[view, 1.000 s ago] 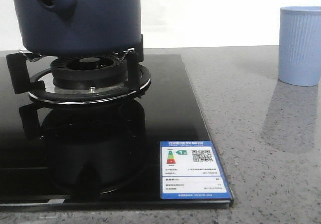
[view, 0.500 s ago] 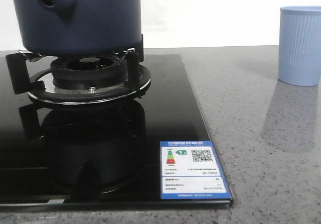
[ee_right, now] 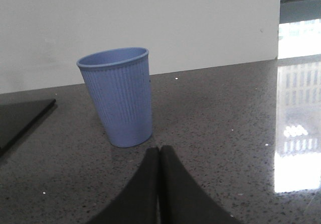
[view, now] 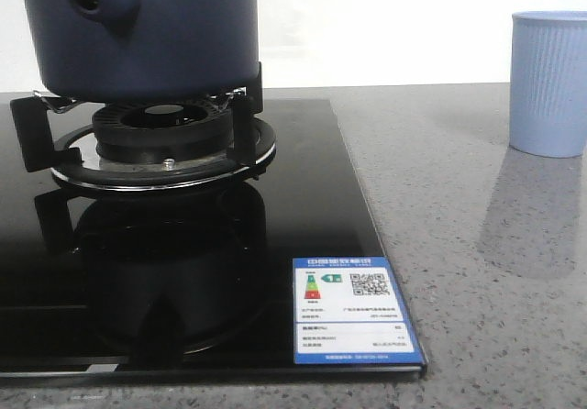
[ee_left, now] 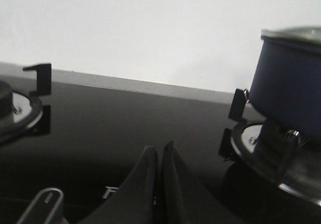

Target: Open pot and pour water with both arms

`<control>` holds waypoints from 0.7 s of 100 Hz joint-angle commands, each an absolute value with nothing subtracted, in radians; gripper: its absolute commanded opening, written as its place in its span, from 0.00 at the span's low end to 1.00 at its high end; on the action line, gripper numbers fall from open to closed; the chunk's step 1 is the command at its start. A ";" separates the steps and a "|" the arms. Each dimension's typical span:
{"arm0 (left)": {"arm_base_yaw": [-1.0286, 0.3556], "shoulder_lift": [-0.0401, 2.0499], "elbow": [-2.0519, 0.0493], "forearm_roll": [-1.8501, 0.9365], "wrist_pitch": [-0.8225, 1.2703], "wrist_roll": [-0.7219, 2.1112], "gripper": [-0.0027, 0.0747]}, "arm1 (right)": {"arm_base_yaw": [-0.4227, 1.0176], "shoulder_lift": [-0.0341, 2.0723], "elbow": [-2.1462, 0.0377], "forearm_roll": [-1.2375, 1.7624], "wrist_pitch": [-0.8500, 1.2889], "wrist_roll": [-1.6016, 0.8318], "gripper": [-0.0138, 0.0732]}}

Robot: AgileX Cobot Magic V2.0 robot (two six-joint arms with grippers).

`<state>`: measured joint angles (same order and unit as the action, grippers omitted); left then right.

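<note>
The dark navy pot (view: 156, 33) sits on the burner grate (view: 165, 138) at the front view's upper left, its stubby handle socket (view: 96, 1) facing the camera. Its top is cut off there. In the left wrist view the pot (ee_left: 291, 91) shows with a pale rim at its top. My left gripper (ee_left: 159, 151) is shut and empty, low over the black glass hob (ee_left: 125, 118), apart from the pot. The light blue ribbed cup (view: 548, 83) stands on the counter at right. My right gripper (ee_right: 159, 151) is shut and empty just in front of the cup (ee_right: 118, 98). Neither gripper shows in the front view.
The black glass hob (view: 303, 198) carries an energy label (view: 353, 310) at its front right corner. A second burner (ee_left: 15, 111) and a control knob (ee_left: 42, 206) show in the left wrist view. Grey speckled counter (view: 459, 244) lies between hob and cup. A white wall stands behind.
</note>
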<state>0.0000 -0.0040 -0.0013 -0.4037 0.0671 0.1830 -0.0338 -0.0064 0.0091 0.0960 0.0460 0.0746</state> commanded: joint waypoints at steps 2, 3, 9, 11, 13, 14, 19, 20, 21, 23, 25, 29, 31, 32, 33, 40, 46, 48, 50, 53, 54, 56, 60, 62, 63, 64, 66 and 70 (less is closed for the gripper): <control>0.001 -0.029 0.013 -0.547 -0.015 0.175 0.01 | -0.040 -0.031 0.026 0.228 -0.051 0.069 0.09; 0.001 -0.029 0.013 -0.567 -0.015 0.175 0.01 | -0.040 -0.031 0.026 0.239 -0.051 0.069 0.09; 0.001 -0.029 0.013 -0.647 -0.017 0.175 0.01 | -0.040 -0.031 0.026 0.344 -0.058 0.069 0.09; 0.001 -0.029 0.013 -0.684 -0.019 0.175 0.01 | -0.040 -0.031 0.026 0.380 -0.058 0.069 0.09; 0.001 -0.029 0.011 -0.702 -0.021 0.175 0.01 | -0.040 -0.031 0.026 0.392 -0.058 0.069 0.09; 0.001 -0.029 0.011 -0.711 -0.021 0.175 0.01 | -0.040 -0.031 0.026 0.397 -0.058 0.069 0.09; 0.001 -0.029 0.011 -0.766 -0.031 0.175 0.01 | -0.040 -0.031 0.026 0.414 -0.058 0.069 0.09; 0.001 -0.029 0.011 -0.779 -0.035 0.175 0.01 | -0.040 -0.031 0.026 0.414 -0.058 0.069 0.09; 0.001 -0.029 0.011 -0.786 -0.036 0.175 0.01 | -0.040 -0.031 0.023 0.414 -0.058 0.069 0.09; 0.001 -0.029 0.009 -0.802 -0.039 0.175 0.01 | -0.040 -0.031 0.022 0.414 -0.056 0.069 0.09; 0.001 -0.029 0.006 -0.815 -0.041 0.175 0.01 | -0.040 -0.031 0.020 0.414 -0.053 0.069 0.09; 0.001 -0.029 -0.006 -0.826 -0.040 0.175 0.01 | -0.040 -0.031 0.006 0.414 -0.039 0.069 0.09; 0.001 -0.029 -0.014 -0.828 -0.037 0.175 0.01 | -0.040 -0.031 -0.007 0.414 -0.026 0.069 0.09; 0.001 -0.029 -0.017 -0.828 -0.037 0.175 0.01 | -0.040 -0.031 -0.007 0.414 -0.026 0.069 0.09; 0.001 -0.029 -0.021 -0.828 -0.037 0.175 0.01 | -0.040 -0.031 -0.014 0.414 -0.018 0.069 0.09; 0.001 -0.027 -0.066 -0.826 -0.019 0.188 0.01 | -0.040 -0.030 -0.059 0.414 0.018 0.067 0.09; 0.001 -0.019 -0.122 -0.795 0.012 0.206 0.01 | -0.040 -0.022 -0.102 0.397 0.057 0.050 0.09; 0.001 -0.012 -0.143 -0.776 0.026 0.215 0.01 | -0.040 -0.016 -0.120 0.386 0.073 0.045 0.09; 0.001 -0.003 -0.165 -0.754 0.042 0.223 0.01 | -0.040 -0.007 -0.138 0.373 0.091 0.043 0.09; 0.001 0.012 -0.197 -0.723 0.066 0.231 0.01 | -0.040 0.007 -0.163 0.352 0.115 0.043 0.09; 0.001 0.017 -0.205 -0.716 0.073 0.238 0.01 | -0.040 0.017 -0.175 0.346 0.128 0.043 0.09; 0.001 0.032 -0.231 -0.696 0.096 0.247 0.01 | -0.040 0.027 -0.195 0.330 0.148 0.043 0.09; 0.001 0.067 -0.285 -0.655 0.146 0.252 0.01 | -0.040 0.061 -0.227 0.301 0.180 0.043 0.09; 0.001 0.088 -0.314 -0.640 0.171 0.259 0.01 | -0.040 0.081 -0.247 0.288 0.199 0.043 0.09; 0.001 0.095 -0.323 -0.636 0.180 0.266 0.01 | -0.040 0.089 -0.260 0.284 0.212 0.043 0.09; 0.001 0.111 -0.342 -0.630 0.199 0.270 0.01 | -0.040 0.104 -0.267 0.276 0.219 0.043 0.09; 0.001 0.135 -0.362 -0.625 0.226 0.285 0.01 | -0.040 0.127 -0.288 0.268 0.238 0.043 0.09; 0.001 0.177 -0.420 -0.625 0.273 0.323 0.01 | -0.040 0.167 -0.331 0.255 0.279 0.037 0.09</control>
